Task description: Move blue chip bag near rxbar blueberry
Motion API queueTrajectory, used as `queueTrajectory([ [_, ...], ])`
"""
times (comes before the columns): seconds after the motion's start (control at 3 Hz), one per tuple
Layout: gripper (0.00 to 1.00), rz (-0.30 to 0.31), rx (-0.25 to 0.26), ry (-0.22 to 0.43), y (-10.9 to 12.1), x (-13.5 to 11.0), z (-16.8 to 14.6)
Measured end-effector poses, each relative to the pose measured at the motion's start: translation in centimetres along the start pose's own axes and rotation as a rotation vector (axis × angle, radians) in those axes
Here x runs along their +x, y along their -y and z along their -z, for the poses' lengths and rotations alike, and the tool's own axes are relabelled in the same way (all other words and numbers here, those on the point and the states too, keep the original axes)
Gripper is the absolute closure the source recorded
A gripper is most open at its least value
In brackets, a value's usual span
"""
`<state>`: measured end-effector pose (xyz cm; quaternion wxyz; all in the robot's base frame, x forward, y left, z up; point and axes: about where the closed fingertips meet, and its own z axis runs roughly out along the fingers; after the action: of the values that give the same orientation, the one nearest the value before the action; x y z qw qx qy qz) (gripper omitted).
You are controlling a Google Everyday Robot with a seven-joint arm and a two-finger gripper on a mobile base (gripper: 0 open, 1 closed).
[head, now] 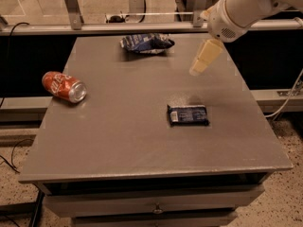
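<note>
Foil-wrapped, the blue chip bag [146,43] lies at the table's [118,141] far edge, well apart from the rxbar blueberry [188,114]. The gripper [199,66] hovers near the bag, wide open. It should descend squarely over the bag's crumpled middle.

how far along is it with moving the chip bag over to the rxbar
Done: nothing yet; the blue chip bag lies at the far edge of the table, well apart from the rxbar blueberry nearer the front right. In hand: the gripper hovers above the table between them, touching neither. Left: reach the bag, grasp it, and set it beside the bar.
</note>
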<state>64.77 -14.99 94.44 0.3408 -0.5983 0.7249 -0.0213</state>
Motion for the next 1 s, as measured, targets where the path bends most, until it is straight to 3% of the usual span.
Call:
queueTrajectory([
  [0.33, 0.00, 0.000, -0.001, 0.000, 0.0, 0.0, 0.0],
  [0.67, 0.00, -0.061, 0.022, 0.041, 0.8, 0.1, -1.1],
  [1.0, 0.00, -0.161, 0.053, 0.108, 3.2, -0.5, -4.5],
])
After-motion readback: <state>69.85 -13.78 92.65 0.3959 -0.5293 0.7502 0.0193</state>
